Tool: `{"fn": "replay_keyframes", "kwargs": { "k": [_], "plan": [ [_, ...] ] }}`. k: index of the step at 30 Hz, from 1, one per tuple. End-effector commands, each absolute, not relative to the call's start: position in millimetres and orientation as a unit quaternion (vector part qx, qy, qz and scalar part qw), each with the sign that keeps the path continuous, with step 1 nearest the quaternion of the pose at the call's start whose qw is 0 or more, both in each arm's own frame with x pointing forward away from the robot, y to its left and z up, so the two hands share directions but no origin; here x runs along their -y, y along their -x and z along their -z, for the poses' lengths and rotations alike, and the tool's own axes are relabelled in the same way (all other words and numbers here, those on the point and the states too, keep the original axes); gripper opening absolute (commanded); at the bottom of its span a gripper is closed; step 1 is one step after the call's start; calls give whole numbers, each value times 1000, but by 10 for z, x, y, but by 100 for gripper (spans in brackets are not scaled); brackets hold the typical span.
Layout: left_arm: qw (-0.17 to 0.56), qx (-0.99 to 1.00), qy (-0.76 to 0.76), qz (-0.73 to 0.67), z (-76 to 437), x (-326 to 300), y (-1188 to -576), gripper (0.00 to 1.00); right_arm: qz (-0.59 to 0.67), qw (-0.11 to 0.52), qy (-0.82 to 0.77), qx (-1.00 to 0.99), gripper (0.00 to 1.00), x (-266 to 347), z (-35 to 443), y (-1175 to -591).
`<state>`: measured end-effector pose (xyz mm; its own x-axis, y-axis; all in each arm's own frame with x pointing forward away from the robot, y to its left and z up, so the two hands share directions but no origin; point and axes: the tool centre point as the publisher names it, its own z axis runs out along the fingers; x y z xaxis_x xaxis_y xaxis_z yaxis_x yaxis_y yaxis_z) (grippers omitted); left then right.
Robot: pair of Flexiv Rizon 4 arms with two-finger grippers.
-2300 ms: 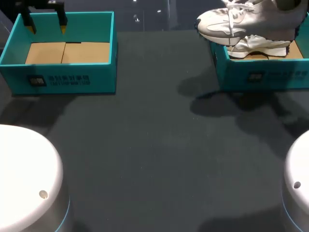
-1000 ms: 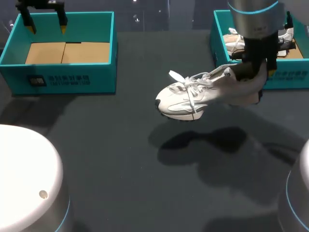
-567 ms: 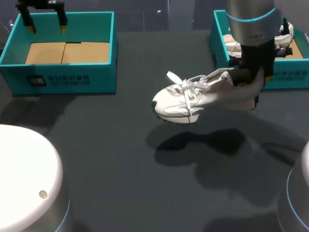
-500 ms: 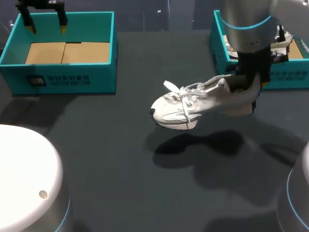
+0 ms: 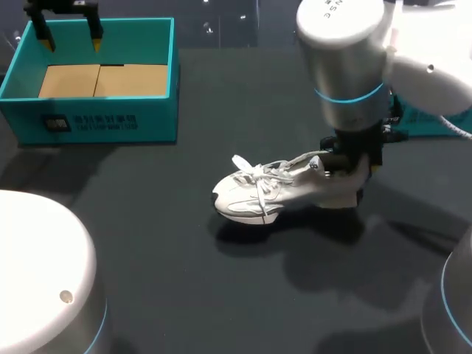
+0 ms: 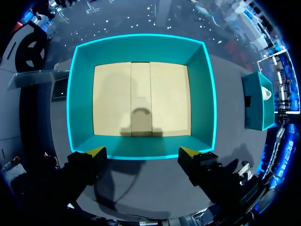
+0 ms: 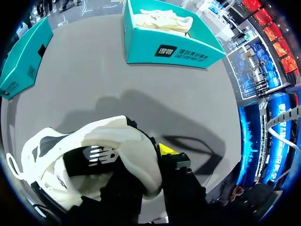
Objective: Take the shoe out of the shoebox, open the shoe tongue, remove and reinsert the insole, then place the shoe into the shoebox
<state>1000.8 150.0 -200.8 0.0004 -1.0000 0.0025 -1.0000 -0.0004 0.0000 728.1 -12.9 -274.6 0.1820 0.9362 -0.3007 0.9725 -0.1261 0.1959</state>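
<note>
- Our right claw gripped the white shoe by its heel collar, one finger inside, low over the middle of the dark counter.
- Our left claw hung spread wide over the empty teal shoebox.
- The other shoebox held a second shoe.

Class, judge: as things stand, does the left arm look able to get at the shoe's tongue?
Probably yes. Only bare table lies between the left arm, over its box, and the shoe; the right arm's jaws hold just the heel, leaving the tongue clear.
</note>
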Motion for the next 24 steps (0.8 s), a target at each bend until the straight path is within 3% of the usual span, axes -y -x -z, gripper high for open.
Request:
{"fn": "replay_keyframes", "kwargs": {
  "k": [1, 24],
  "plan": [
    [1, 707, -707, -1, 2006, -1499, -10005, 100, 47, 169, -753, -634, 0, 82, 2916, -7282],
    [1, 707, -707, -1, 2006, -1499, -10005, 100, 75, 159, -766, -618, 0, -184, 3453, -7147]
  ]
}}
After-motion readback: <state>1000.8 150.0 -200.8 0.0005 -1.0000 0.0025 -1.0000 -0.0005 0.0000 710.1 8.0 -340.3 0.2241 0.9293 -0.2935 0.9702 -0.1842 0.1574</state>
